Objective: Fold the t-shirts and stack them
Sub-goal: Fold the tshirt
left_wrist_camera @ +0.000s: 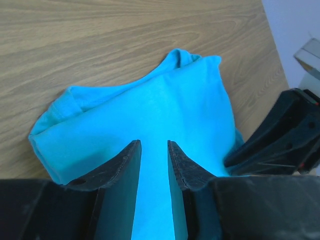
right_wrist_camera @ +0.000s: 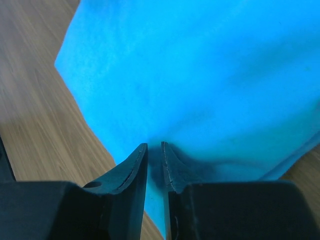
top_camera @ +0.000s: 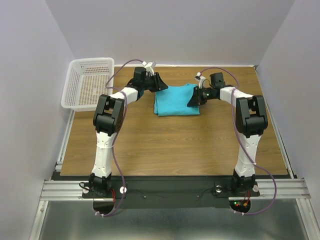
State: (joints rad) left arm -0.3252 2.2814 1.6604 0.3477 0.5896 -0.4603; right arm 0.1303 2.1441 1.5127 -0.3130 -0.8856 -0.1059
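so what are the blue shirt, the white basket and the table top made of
t-shirt: soft knit cloth, likely cotton, matte; it drapes in rounded folds and creases.
basket: white plastic by the look, moulded into open mesh walls.
table: wood-grain top, smooth and even; laminate, veneer or solid wood, cannot tell.

My work corner: a wooden table inside plain pale walls.
The table (top_camera: 175, 150) has a brown wood grain and it fills the space between three smooth, white-grey walls (top_camera: 175, 30). At my near edge I see a silver aluminium rail (top_camera: 60, 191) and under it a dull metal sheet (top_camera: 165, 225). The light is soft and even.
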